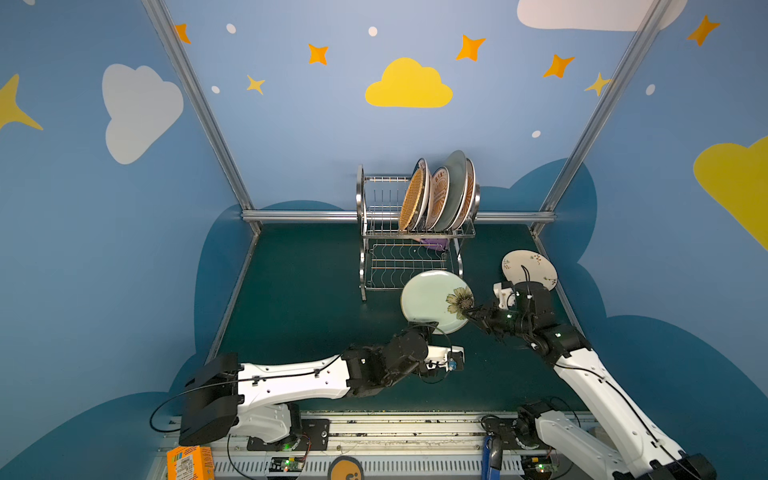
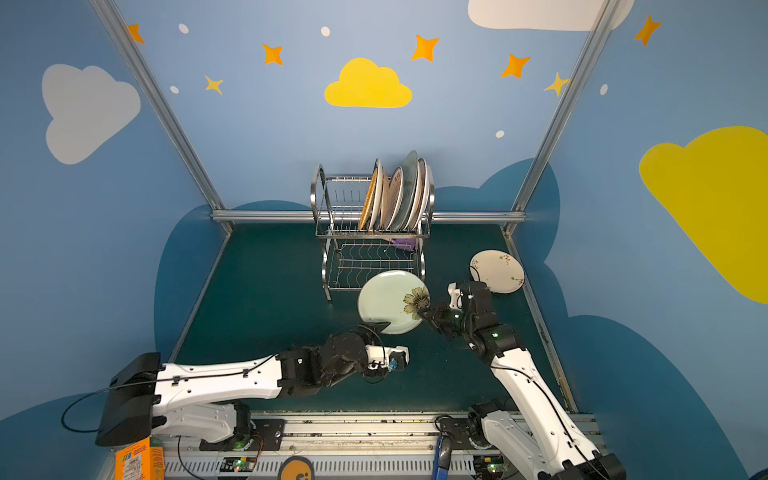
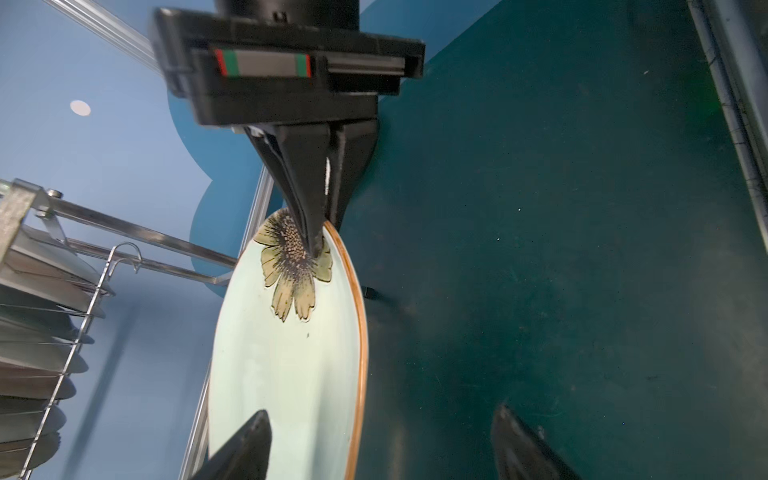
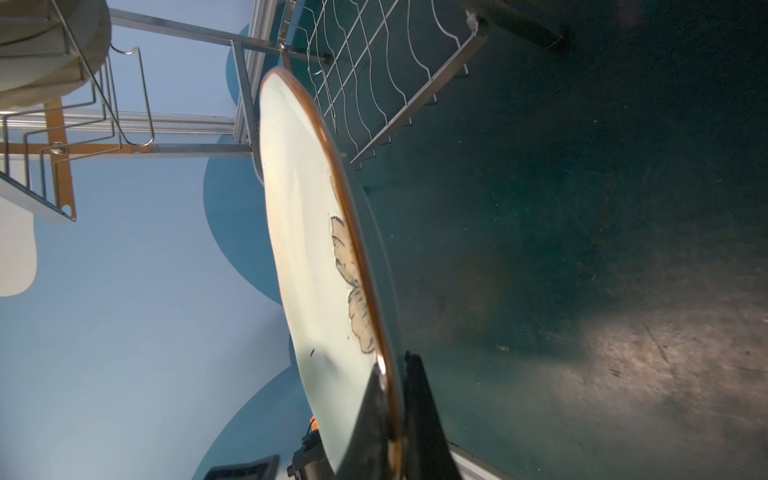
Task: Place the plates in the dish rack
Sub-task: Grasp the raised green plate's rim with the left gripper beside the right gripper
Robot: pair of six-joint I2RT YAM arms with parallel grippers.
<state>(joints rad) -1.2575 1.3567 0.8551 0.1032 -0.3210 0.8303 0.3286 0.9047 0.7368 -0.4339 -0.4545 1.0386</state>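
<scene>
Plate (image 1: 428,301) faces upward, its sunflower edge pinched between right fingers (image 4: 428,424).

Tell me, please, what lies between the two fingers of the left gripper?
The orange rim of the pale green sunflower plate lies between the left gripper's open fingers, not yet gripped by them; the left wrist view shows this.

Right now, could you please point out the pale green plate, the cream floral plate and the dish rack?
pale green plate (image 1: 428,301), in a top view: bare middle.
cream floral plate (image 1: 536,266), in a top view: plain centre.
dish rack (image 1: 360,195), in a top view: left frame.
</scene>
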